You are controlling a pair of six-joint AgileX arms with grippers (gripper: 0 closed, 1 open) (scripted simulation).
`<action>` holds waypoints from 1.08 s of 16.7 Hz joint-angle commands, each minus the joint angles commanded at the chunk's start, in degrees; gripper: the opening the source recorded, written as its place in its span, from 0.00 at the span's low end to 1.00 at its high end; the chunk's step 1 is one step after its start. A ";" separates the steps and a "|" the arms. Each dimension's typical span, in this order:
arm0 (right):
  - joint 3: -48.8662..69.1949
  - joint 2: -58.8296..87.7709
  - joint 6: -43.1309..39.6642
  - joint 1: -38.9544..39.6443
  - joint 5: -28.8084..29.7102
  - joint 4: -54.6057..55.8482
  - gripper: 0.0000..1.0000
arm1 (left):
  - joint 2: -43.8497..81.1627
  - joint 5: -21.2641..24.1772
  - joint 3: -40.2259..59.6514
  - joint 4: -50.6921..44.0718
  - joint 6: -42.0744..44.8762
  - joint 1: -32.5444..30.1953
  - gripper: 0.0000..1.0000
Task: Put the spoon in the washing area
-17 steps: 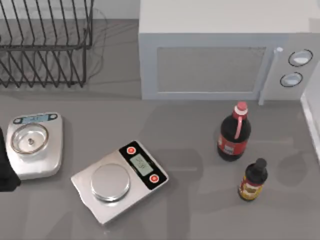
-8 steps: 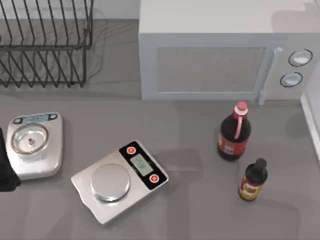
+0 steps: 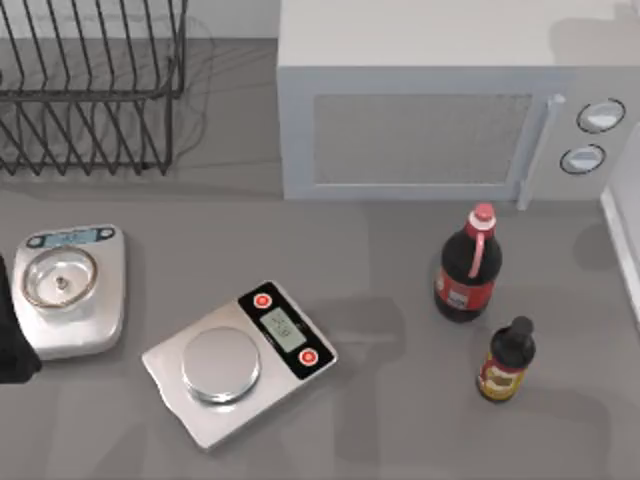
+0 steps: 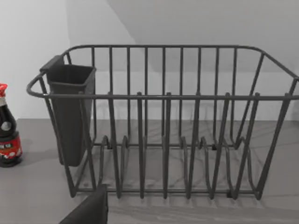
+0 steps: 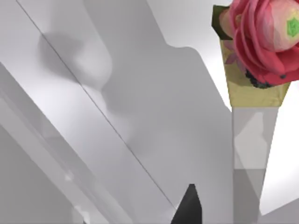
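Item: spoon, bound for the washing area. Where the spoon lies cannot be told from these views

Left arm (image 3: 8,335): parked at the tabletop's (image 3: 400,420) left edge, beside the bowl scale (image 3: 68,288). Left hand (image 4: 88,211): a dark edge low in its wrist view; open or closed, cannot tell

Right hand (image 5: 188,207): a dark tip before pale walls; open or closed, cannot tell; likely the working side

Step in hand, judged: seeking the spoon or the washing area. Done well: sweep slowly, keep clear of the bottles (image 3: 468,268) and the microwave (image 3: 450,100), confirm the spoon before descending, take it at mid-handle, and carry it level. The white rim (image 3: 622,240) at the tabletop's right edge may be the washing area; not certain

View differences:
- Top: flat scale (image 3: 240,358), both bottles, microwave front, rack (image 3: 90,90) seen from above
- Left wrist: rack side-on with a cutlery cup (image 4: 70,112) hung on one end, one bottle beyond it
- Right wrist: a pink flower (image 5: 259,35) in a tan wrap, with white slanted panels
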 joint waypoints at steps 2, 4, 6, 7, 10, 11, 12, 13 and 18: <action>-0.93 -0.51 0.03 -0.01 0.00 0.88 0.00 | 0.00 0.00 0.00 0.00 0.00 0.00 1.00; -4.25 -1.91 -0.05 0.13 -0.01 3.60 0.00 | 0.00 0.00 0.00 0.00 0.00 0.00 1.00; -9.98 -3.61 -0.16 0.35 -0.03 7.25 0.00 | 0.00 0.00 0.00 0.00 0.00 0.00 1.00; -13.41 -4.45 -0.16 0.42 -0.04 9.18 0.00 | 0.00 0.00 0.00 0.00 0.00 0.00 1.00; -21.84 -6.64 -0.04 0.51 -0.07 14.59 0.00 | 0.00 0.00 0.00 0.00 0.00 0.00 1.00; -23.48 -7.14 0.00 0.53 -0.08 15.91 0.00 | 0.00 0.00 0.00 0.00 0.00 0.00 1.00; -24.51 -7.46 0.03 0.54 -0.08 16.80 0.00 | 0.00 0.00 0.00 0.00 0.00 0.00 1.00; -24.92 -7.59 0.04 0.55 -0.08 17.16 0.00 | 0.00 0.00 0.00 0.00 0.00 0.00 1.00; -24.92 -7.59 0.04 0.55 -0.08 17.16 0.15 | 0.00 0.00 0.00 0.00 0.00 0.00 1.00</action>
